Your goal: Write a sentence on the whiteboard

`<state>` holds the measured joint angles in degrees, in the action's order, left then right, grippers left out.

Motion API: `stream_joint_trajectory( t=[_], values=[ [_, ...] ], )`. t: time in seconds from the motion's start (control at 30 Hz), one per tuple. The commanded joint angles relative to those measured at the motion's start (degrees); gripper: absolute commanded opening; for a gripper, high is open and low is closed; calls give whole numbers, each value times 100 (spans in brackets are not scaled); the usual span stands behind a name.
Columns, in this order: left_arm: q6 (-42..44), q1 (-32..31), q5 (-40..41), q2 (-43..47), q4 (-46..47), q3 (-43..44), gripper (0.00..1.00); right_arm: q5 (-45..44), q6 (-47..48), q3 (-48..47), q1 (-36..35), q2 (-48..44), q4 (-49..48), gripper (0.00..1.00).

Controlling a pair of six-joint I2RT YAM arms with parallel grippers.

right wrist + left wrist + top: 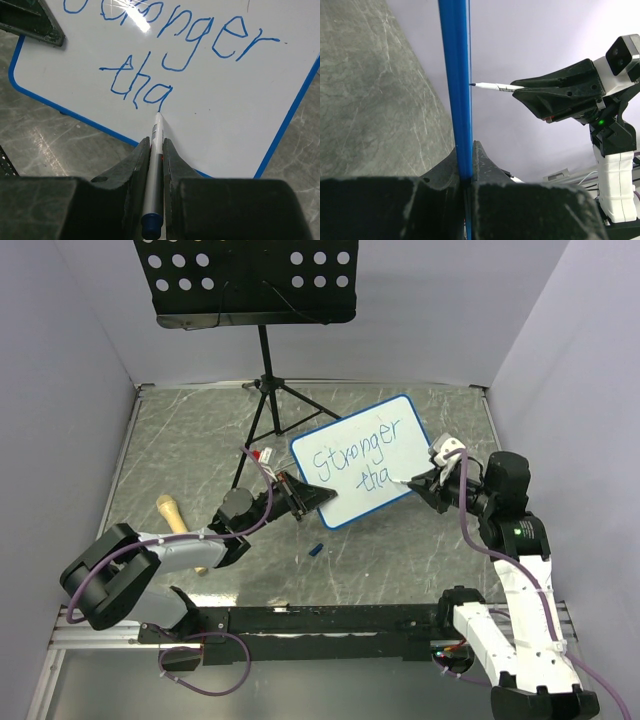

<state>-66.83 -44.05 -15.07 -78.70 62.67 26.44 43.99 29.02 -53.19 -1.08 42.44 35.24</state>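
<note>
Whiteboard (408, 458): thin blue-framed panel, mid-surface, slanted in the top view. I'd call it light and stiff with a glossy, slippery face, so take it by the frame, never the writing area. Expect it to pivot about a one-edge grip if the pen presses hard. Can't tell whether its lower edge rests on the surface. Sentence (135, 90) reads "Stronger tha" in two slanted blue lines, so by my read it's unfinished, mid-word. Left jaws: clamped on the frame edge, one finger on each face, only the board's thickness between them; the left wrist view shows the frame edge-on, running straight into the grip. Right jaws: pinched narrow around the marker (156, 135), barrel along the finger line, tip out front at the board face just below the tail of the "a". Contact looks made, not certain. Marker is slim, light and smooth, likely to slide or twist under side load, so light pressure. Further out: small blue cap-like piece (315, 550) on the surface near the board's lower corner, wooden-handled thing (170, 512) by the left arm, black perforated music stand (245, 280) at the back.
</note>
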Motion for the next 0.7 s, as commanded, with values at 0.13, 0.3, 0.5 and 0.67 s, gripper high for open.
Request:
stream_joint_trajectory(
  t=[0.13, 0.3, 0.5, 0.67],
  values=[
    [-32, 2, -84, 232, 1071, 107, 1, 294, -351, -402, 82, 10, -421, 0],
    [-32, -7, -224, 188, 1063, 169, 1, 146, -476, -429, 73, 133, -738, 0],
    [-85, 2, -321, 109, 1194, 213, 1, 40, -423, -359, 82, 221, -747, 0],
    [-59, 2, -312, 144, 1168, 222, 1, -30, -327, -245, 82, 221, -633, 0]
  ],
)
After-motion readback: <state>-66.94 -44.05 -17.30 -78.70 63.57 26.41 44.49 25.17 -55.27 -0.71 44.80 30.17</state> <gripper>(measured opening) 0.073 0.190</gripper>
